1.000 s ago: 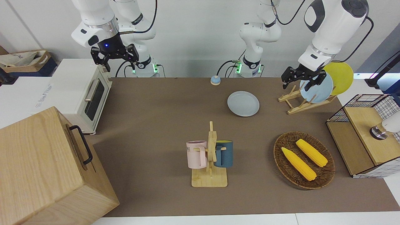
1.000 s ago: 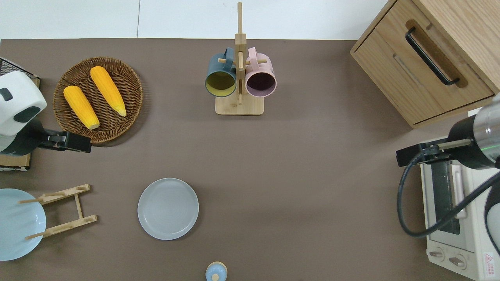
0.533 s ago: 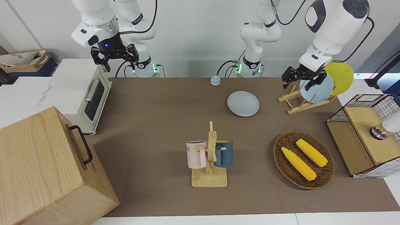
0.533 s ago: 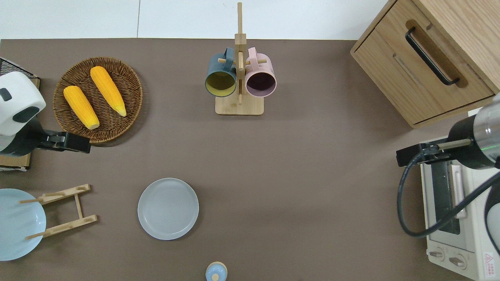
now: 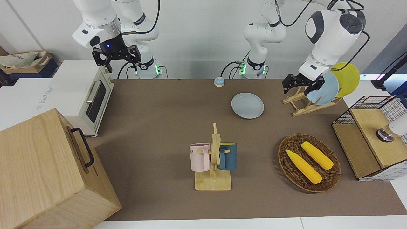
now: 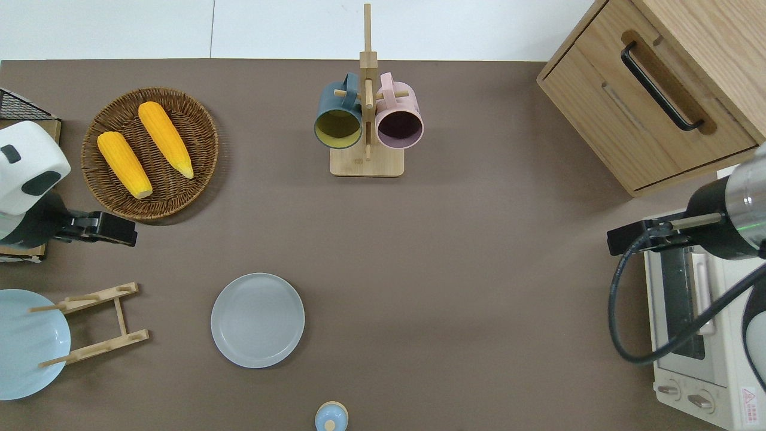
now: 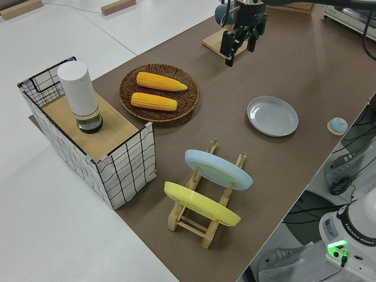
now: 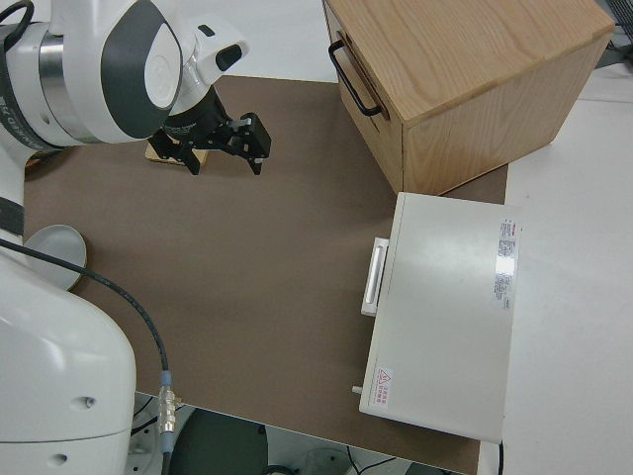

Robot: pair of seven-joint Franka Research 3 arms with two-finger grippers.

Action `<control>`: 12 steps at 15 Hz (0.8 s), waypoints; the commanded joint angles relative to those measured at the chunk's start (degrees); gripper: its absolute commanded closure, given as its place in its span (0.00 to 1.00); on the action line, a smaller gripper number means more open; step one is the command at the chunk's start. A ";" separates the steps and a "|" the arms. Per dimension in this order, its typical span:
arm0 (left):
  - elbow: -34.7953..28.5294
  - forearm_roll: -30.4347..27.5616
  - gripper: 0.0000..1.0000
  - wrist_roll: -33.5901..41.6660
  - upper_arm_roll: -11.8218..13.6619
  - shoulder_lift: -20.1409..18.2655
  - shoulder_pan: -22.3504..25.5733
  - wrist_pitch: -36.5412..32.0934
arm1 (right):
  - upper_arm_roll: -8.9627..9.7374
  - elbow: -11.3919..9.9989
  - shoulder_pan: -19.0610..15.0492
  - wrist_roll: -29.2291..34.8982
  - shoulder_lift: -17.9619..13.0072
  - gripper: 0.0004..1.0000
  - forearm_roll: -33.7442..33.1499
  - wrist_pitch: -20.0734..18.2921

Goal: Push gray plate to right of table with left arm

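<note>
Risk: the left claw point(image 5: 300, 85) hangs in the air, over bare table point(image 6: 419, 239) between the corn basket point(image 6: 149, 152) and the plate rack point(image 6: 96, 323); dropping carelessly, it could clip either. Gray plate point(image 6: 257, 320) lies flat and untouched, near the robots' edge. The claw's fingers look apart, I think, holding nothing; right arm parked.

The gray plate point(image 6: 257, 320) has a smooth, matt, apparently ceramic finish, the counter point(image 6: 467, 251) carries a matt dull-brown mat, the basket point(image 6: 179, 185) is rough woven wicker, the mug rack point(image 6: 366, 163) is pale bare wood, and the toaster oven point(image 5: 71, 84) is smooth white-painted metal.
</note>
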 commanded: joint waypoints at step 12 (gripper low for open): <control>-39.01 -0.57 0.05 -5.56 -3.30 -13.52 -0.39 31.14 | 0.32 -0.03 -0.62 -0.15 -0.43 0.02 0.46 -0.69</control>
